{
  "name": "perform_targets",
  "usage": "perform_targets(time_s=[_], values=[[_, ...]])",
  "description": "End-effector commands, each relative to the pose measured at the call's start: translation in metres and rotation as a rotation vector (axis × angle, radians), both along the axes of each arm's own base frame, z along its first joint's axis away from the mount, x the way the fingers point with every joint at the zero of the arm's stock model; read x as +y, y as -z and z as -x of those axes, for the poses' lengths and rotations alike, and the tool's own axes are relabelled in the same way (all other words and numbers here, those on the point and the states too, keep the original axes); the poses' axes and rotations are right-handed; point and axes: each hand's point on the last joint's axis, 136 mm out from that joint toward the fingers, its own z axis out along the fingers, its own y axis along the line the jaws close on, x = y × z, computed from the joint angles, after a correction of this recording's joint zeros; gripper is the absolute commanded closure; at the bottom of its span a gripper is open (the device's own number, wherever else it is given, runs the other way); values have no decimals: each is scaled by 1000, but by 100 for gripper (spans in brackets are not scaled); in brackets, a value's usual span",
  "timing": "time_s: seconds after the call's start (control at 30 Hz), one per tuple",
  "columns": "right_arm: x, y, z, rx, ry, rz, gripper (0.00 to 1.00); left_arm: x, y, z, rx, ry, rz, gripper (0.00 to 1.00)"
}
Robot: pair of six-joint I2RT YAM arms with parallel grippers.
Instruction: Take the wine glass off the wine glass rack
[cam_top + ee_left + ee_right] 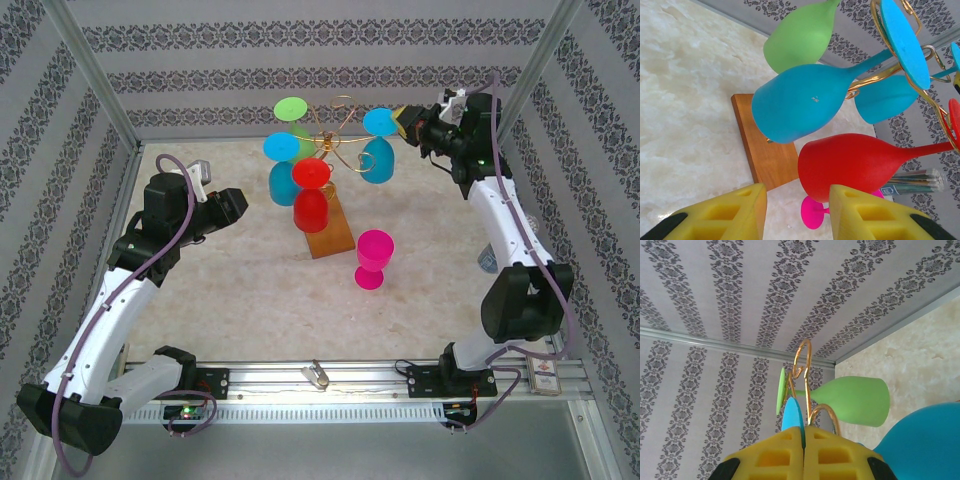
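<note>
Wine glass (378,158), blue: hanging on wine glass rack (328,238), foot nipped in closed right pincer (803,437) (left pincer (796,192) part-open, empty); lift-off pending.

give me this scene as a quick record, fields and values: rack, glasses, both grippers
rack: wine glass rack, gold wire on a wooden base, mid table
hanging, bowl down: green glass, left blue glass, red glass, right blue glass
off the rack: pink glass, standing on the table right of the base
left gripper: open, facing the red glass's bowl, apart from it
right gripper: shut, at the right blue glass's foot; whether it pinches the foot is unclear
</note>
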Motion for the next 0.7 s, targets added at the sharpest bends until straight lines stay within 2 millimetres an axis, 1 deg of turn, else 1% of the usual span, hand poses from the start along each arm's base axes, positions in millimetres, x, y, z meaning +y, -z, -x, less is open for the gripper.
perform_targets(time_s=[0.0, 0.17, 0.33, 0.67], values=[[9, -24, 17, -76, -45, 3, 100, 0, -8, -5, -36, -5, 37, 61], [19, -25, 20, -82, -66, 7, 100, 0, -10, -4, -42, -4, 40, 61], [28, -28, 19, -86, -87, 8, 100, 0, -10, -4, -47, -7, 47, 61], [42, -31, 8, -94, -113, 10, 100, 1, -12, -3, -58, -13, 48, 61]])
